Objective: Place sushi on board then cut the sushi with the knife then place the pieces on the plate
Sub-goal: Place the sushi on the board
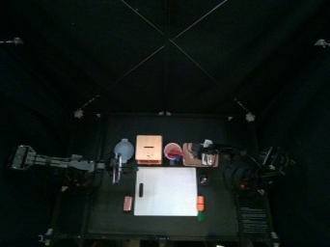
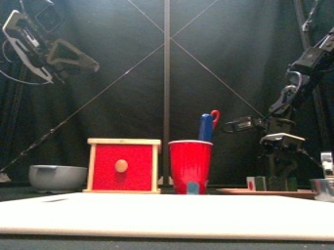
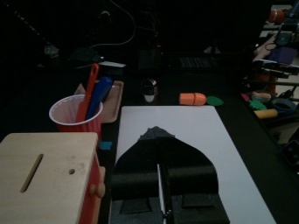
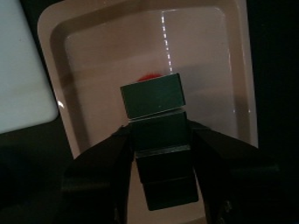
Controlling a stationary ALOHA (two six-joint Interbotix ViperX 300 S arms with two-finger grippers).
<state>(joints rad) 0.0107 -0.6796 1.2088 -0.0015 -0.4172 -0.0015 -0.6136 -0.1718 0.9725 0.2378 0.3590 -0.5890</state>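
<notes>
Several dark green toy sushi blocks [image 4: 156, 96] are resting on the flat pink tray [image 4: 93, 87], the right tool [image 4: 162, 136] open around their sides; light, rigid, probably separable, they are likely needing a mid-length hold.

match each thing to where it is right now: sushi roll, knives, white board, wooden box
Things:
1. sushi roll
2. knives
3. white board
4. wooden box

Places:
A. standing in the red cup
B. between the bowl and the red cup
C. between the right gripper's open fingers on the pink tray
D. lying flat at the table's front middle

Pairs: 1-C, 2-A, 3-D, 4-B
</notes>
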